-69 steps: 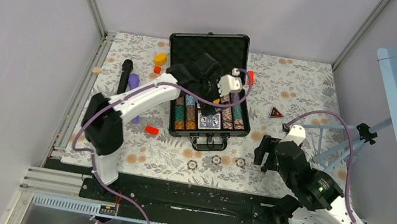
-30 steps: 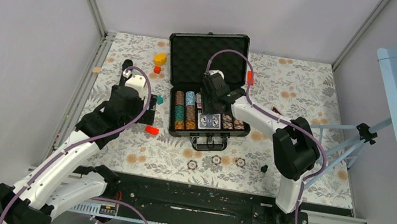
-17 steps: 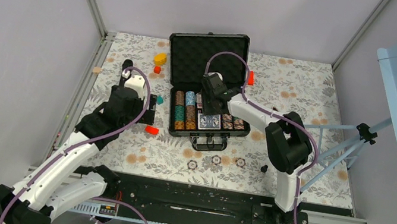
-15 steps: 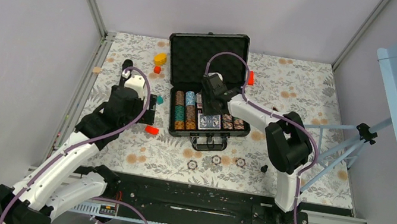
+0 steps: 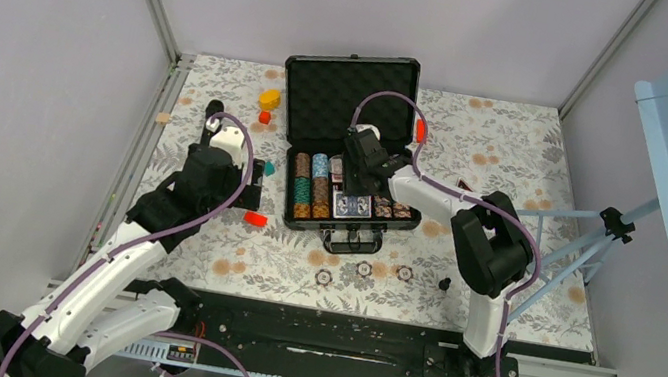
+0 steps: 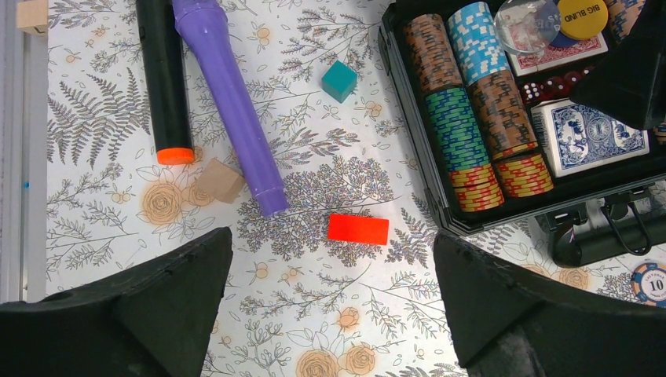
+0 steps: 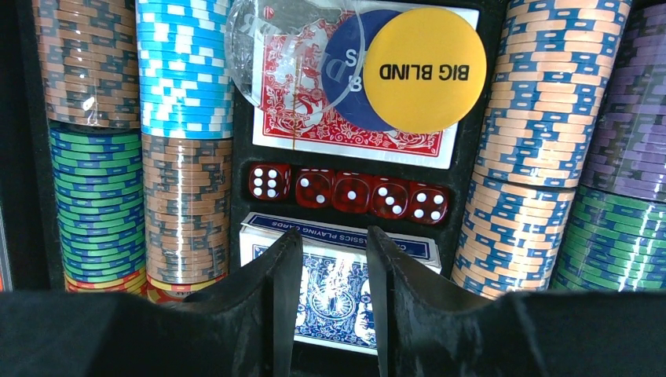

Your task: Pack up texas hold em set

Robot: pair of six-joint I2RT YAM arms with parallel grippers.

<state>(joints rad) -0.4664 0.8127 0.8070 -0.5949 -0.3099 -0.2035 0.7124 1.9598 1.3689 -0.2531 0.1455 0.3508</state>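
The black case lies open at the middle back, its lid's foam showing. Rows of striped chips, a red deck, a yellow BIG BLIND button and red dice fill the tray. My right gripper hovers over the blue card deck. Its jaws stand a little apart with nothing between them. My left gripper is wide open above the mat, left of the case. Three loose chips lie in front of the case.
A red block, a purple cylinder, a black cylinder, a teal block and a tan block lie left of the case. A yellow block sits further back. A tripod stands at the right.
Since the earliest frame the left arm has pulled back from the case and the right arm has reached in over it. In the last second the right jaws narrowed a little.
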